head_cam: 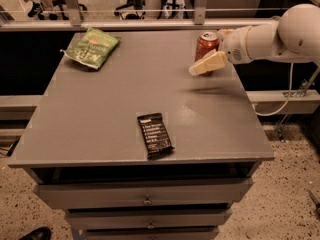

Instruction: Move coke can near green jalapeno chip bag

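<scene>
At the table's [90,119] back-left corner, the green jalapeno chip bag [91,48] lies flat, its long axis slanting from near-left to far-right. Mid-front, 1 black snack bar wrapper [155,135] runs roughly front-to-back. Back right, the coke can [206,43] stands upright, silver top up. The gripper [206,64] is right against its near side; it is still wide open.

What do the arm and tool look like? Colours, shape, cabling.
Arm: smooth white rounded shell, bulbous joint, grey disc at the wrist. Tool, beside the coke can at the far right of the table: pale cream, wedge-shaped. Pale cable hangs below the arm.
</scene>
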You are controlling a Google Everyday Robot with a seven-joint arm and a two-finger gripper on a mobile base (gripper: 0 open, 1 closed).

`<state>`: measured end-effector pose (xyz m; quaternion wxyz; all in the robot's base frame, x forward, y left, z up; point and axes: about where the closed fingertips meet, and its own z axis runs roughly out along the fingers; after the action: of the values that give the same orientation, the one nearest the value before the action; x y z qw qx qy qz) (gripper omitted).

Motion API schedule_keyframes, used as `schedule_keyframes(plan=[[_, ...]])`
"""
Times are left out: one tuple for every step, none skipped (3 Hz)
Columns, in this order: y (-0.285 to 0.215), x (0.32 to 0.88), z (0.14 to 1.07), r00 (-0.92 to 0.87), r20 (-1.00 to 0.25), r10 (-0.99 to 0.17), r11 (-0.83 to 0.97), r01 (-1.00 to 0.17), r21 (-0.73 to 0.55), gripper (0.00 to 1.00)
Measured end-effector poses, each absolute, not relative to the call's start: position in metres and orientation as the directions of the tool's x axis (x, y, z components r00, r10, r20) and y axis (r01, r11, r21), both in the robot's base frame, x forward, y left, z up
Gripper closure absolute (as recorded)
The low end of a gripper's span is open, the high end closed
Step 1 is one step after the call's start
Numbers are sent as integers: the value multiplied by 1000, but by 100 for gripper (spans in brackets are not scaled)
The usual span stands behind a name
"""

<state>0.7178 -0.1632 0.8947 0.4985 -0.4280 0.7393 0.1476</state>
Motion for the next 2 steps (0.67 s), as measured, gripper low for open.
schedule_keyframes(plan=[[-157, 732, 889, -143, -884, -445, 604, -777, -179, 16], [-168, 744, 894, -141, -906, -400, 627, -763, -158, 47]])
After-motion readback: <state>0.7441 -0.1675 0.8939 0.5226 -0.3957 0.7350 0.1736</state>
